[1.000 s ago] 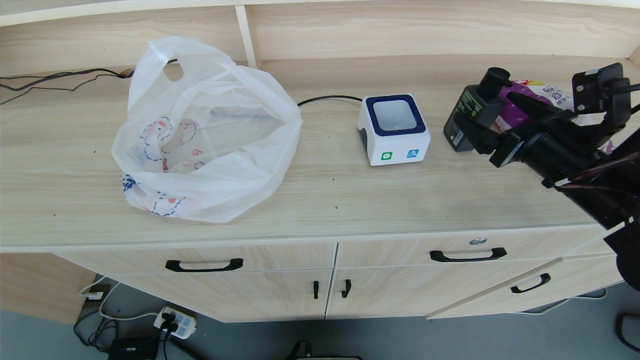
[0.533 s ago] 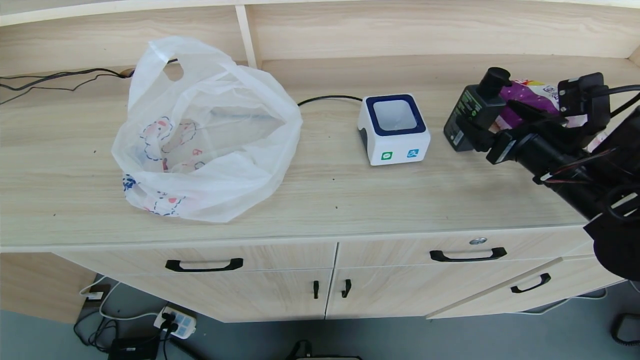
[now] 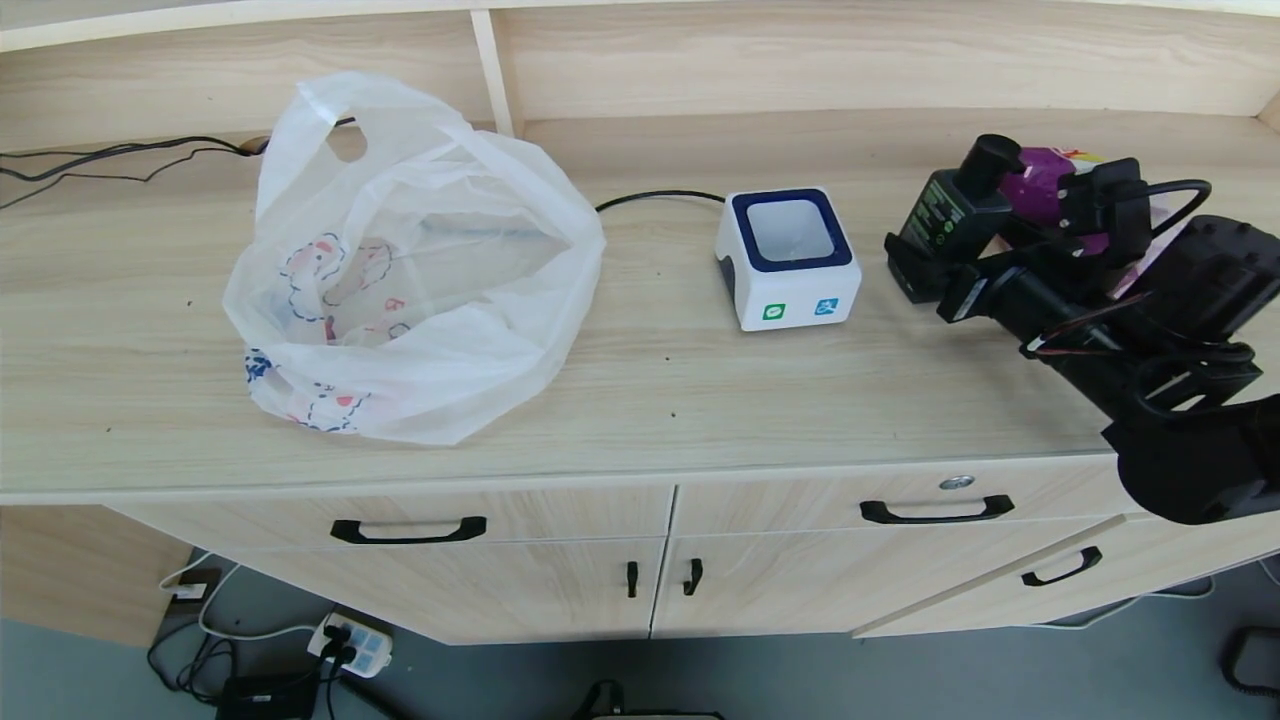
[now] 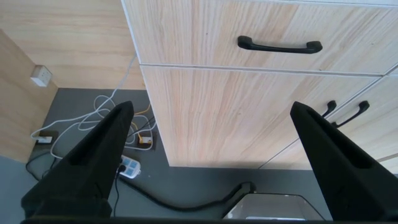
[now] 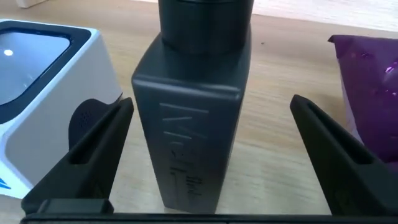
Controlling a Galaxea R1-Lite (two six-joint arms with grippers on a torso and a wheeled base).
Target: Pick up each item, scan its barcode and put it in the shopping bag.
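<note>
A black bottle [image 3: 943, 215] with a round black cap stands on the wooden counter [image 3: 650, 380], right of the white and blue barcode scanner [image 3: 787, 257]. My right gripper [image 3: 950, 268] is open with one finger on each side of the bottle's lower body, gaps showing on both sides. The right wrist view has the bottle [image 5: 193, 124] upright between the fingers of the gripper [image 5: 211, 109], the scanner [image 5: 37, 81] beside it and a purple packet [image 5: 367, 87] on the other side. The purple packet [image 3: 1040, 185] lies behind the bottle. The white shopping bag [image 3: 400, 270] stands open at the left. My left gripper [image 4: 211, 112] hangs open below counter height.
A black cable [image 3: 655, 197] runs from the scanner to the back wall, and more cables [image 3: 120, 155] lie at the far left. Drawers with black handles [image 3: 935, 512] are under the counter. The left wrist view faces the cabinet front [image 4: 249, 106] and floor cables [image 4: 81, 124].
My right arm has swung left and lower toward the black bottle, so its fingers now straddle the bottle. The bag, scanner and bottle have not moved.
</note>
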